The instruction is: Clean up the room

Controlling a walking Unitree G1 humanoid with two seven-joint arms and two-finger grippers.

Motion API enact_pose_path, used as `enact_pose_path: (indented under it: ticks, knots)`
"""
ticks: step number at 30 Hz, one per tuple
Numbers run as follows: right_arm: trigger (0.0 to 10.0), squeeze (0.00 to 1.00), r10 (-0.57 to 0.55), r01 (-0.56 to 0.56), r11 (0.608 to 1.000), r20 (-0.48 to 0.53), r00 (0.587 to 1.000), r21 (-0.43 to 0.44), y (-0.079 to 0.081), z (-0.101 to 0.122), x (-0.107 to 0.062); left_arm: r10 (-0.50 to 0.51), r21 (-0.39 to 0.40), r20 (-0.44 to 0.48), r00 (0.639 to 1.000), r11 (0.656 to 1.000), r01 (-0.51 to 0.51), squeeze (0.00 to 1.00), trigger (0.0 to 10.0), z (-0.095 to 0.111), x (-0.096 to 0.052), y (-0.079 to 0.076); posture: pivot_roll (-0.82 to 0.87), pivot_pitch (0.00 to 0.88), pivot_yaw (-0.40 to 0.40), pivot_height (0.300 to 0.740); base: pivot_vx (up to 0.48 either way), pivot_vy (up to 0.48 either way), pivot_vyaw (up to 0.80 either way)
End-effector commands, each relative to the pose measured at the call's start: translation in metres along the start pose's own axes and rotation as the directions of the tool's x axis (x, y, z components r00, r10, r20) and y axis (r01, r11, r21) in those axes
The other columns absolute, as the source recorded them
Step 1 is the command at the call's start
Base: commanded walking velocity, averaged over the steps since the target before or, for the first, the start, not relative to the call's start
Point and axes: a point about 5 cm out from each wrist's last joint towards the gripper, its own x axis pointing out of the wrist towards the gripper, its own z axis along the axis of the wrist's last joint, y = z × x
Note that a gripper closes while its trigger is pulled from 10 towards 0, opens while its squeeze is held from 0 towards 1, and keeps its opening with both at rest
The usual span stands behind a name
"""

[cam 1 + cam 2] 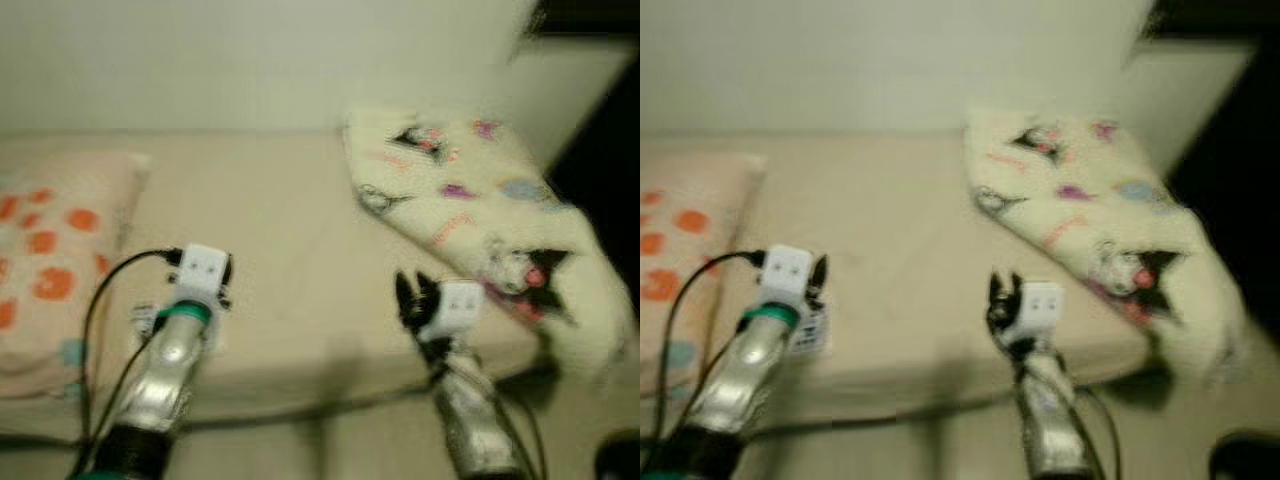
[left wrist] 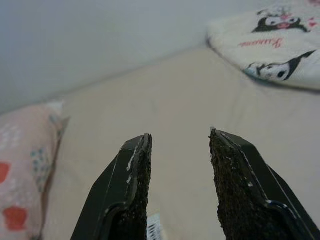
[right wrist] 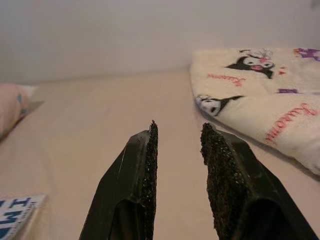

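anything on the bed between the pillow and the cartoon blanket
Yes, a small white printed card on the beige sheet between the orange-spotted pillow and the cartoon blanket, as the left eye view shows.

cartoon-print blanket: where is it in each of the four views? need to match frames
Left eye view: the cartoon-print blanket lies on the bed's far right, draping off the edge.
Right eye view: same spot, right of centre.
Left wrist view: upper right corner, beyond the open left gripper.
Right wrist view: right side, past the open right gripper.
Shared landmark: the beige mattress.
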Motion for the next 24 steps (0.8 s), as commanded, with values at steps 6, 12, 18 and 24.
enact_pose_path:
  ticks: [6,12,18,24]
  knots:
    - [10.0,0.00,-0.006,0.006,1.000,-0.019,1.000,-0.007,-0.0023,-0.0041,-0.0028,-0.006,-0.005,-0.026,1.000,1.000,0.006,0.00,10.0,-0.0063,-0.0031,-0.0027,-0.06,0.050,0.051,0.740,0.000,-0.347,0.00]
    - [10.0,0.00,-0.005,0.005,1.000,-0.018,1.000,-0.006,-0.0024,-0.0038,-0.0023,-0.004,-0.006,-0.026,1.000,1.000,0.004,0.00,10.0,-0.0059,-0.0027,-0.0028,-0.06,0.051,0.049,0.740,0.000,-0.330,0.00]
    - [10.0,0.00,-0.003,0.003,1.000,-0.018,1.000,-0.005,-0.0020,-0.0039,-0.0021,-0.003,-0.007,-0.026,1.000,1.000,0.003,0.00,10.0,-0.0058,-0.0026,-0.0026,-0.05,0.050,0.048,0.740,0.000,-0.329,0.00]
    - [10.0,0.00,-0.002,0.002,1.000,-0.018,1.000,-0.006,-0.0019,-0.0041,-0.0024,-0.004,-0.008,-0.025,1.000,1.000,0.003,0.00,10.0,-0.0058,-0.0028,-0.0028,-0.06,0.051,0.048,0.740,0.000,-0.327,0.00]
